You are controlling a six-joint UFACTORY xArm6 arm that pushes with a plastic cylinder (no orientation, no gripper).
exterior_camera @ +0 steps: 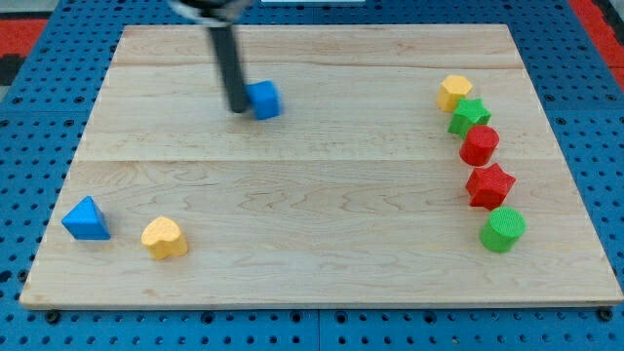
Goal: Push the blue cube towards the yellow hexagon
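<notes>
We are looking down on a pale wooden table (312,195) that is lying on a blue pegboard surface (29,117). Our arm is carrying no gripper, so there is nothing to be apart or together; it is ending in a dark rod, and my tip (237,108) is resting at the table's upper left part. The tip is sitting just at the view's left side of the blue cube (264,99), touching it or very nearly so; the blur is keeping us from telling which.

The blue cube is lying well apart from the yellow hexagon (453,93), which is sitting far toward the view's right at about the same height in the view. Below the yellow hexagon, a column of blocks is running down the right side: a green star (470,116) is touching or almost touching the hexagon, then a red cylinder (480,145), then a red star (489,185), and lowest a green cylinder (503,230).

At the view's bottom left, a blue triangle (86,219) is sitting near the table's edge, and a yellow heart (164,238) is lying just to its right, apart from it. Both are well apart from the tip and the blue cube.
</notes>
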